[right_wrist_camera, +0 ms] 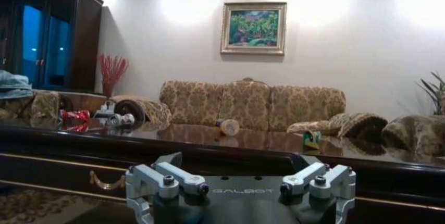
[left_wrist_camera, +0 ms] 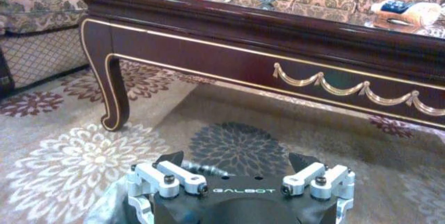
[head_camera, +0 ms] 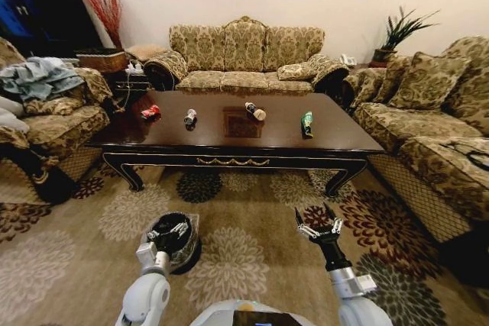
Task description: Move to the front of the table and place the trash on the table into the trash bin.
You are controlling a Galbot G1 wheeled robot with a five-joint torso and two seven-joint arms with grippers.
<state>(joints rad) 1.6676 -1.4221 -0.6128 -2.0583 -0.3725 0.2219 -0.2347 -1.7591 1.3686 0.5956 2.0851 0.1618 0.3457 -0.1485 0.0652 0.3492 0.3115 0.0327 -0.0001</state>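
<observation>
Trash on table (head_camera: 229, 143): dark bottle (head_camera: 255, 111) lying diagonal, green bottle (head_camera: 307, 123) lengthwise toward robot; both tools spread.

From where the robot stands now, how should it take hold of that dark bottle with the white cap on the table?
The dark bottle lies on its side on the table, cap end pointing away and toward the robot's left. I would come down from above and close the fingers across the middle of its body, at right angles to its length; the round body might roll if pushed from the side. The right gripper looks open and seems nearer.

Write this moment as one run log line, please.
left gripper: open, over trash bin | right gripper: open, empty | trash: four items on table
</observation>
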